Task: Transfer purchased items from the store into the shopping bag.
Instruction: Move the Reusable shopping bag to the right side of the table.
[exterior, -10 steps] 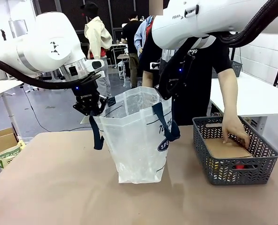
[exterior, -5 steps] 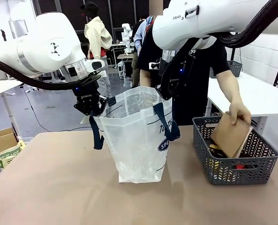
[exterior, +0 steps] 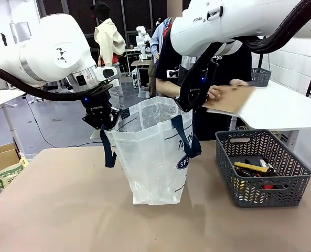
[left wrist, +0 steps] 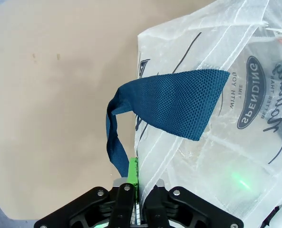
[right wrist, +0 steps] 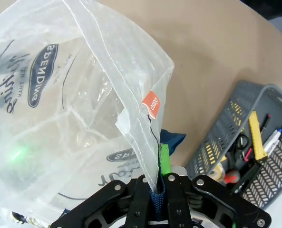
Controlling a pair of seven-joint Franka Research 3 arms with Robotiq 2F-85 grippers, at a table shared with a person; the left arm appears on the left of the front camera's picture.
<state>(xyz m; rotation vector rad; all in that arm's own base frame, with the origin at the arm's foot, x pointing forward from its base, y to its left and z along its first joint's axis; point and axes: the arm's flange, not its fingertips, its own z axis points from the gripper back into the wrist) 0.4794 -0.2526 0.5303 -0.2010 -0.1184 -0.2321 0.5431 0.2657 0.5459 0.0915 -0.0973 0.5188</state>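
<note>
The clear shopping bag (exterior: 152, 152) stands open in the middle of the table, its rim stretched between both arms. My left gripper (exterior: 104, 124) is shut on the bag's left rim; in the left wrist view its fingers (left wrist: 135, 178) pinch the plastic below a navy strap (left wrist: 174, 102). My right gripper (exterior: 182, 103) is shut on the right rim, and its pads (right wrist: 163, 161) clamp the plastic and strap. A person's hand (exterior: 216, 93) holds a flat brown spiral notebook (exterior: 231, 100) in the air between the bag and the grey basket (exterior: 260, 165). Yellow and red items (exterior: 252, 169) lie in the basket.
The basket (right wrist: 226, 142) sits at the table's right, close to the bag. A white table (exterior: 281, 107) stands behind it. A cardboard box (exterior: 0, 157) and a green-printed pack sit off the table's left edge. Bare tabletop lies in front of the bag.
The person's hand lifted the brown spiral notebook out of the basket and carried it up and left toward the bag's mouth. Both arms have held still on the bag.
</note>
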